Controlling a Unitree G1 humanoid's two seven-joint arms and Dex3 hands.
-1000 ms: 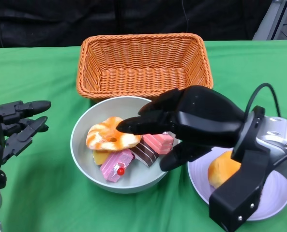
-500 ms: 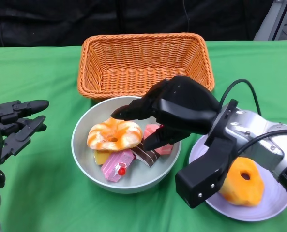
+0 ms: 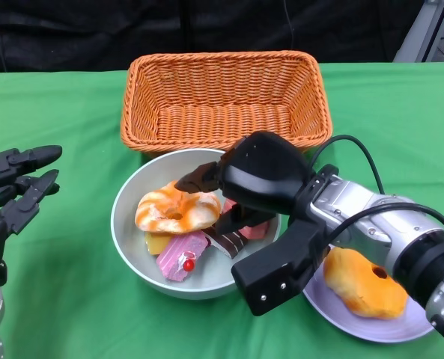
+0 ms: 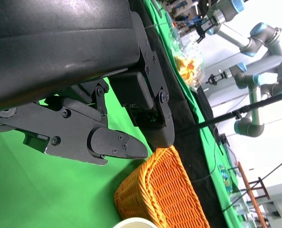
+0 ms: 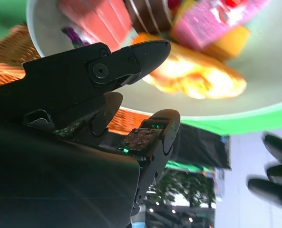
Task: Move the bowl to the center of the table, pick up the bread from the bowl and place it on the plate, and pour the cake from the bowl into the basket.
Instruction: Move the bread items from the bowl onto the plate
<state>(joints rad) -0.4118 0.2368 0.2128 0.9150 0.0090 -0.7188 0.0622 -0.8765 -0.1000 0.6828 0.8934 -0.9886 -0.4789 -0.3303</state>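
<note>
Green cloth covers the tabletop (image 3: 64,299), and a pale grey-green bowl (image 3: 132,247) sits near its middle, just in front of an orange wicker basket (image 3: 222,97). Inside the bowl lie a ring-shaped bread (image 3: 175,211) glazed orange and white, a pink cake with a red cherry (image 3: 180,254), a chocolate striped cake (image 3: 225,241), a reddish-pink cake (image 3: 257,228) and a yellow piece (image 3: 156,241) under the bread. The right hand (image 3: 240,196) reaches over the right part of the bowl, fingers apart on either side of the bread's right end; the right wrist view shows one fingertip (image 5: 152,50) against the bread, with nothing yet grasped. To the right, near the front edge, a lilac plate (image 3: 401,329) carries an orange bread (image 3: 364,283), partly behind the right forearm. The left hand (image 3: 16,191) hovers at the left, well apart from the bowl, fingers spread and empty.
</note>
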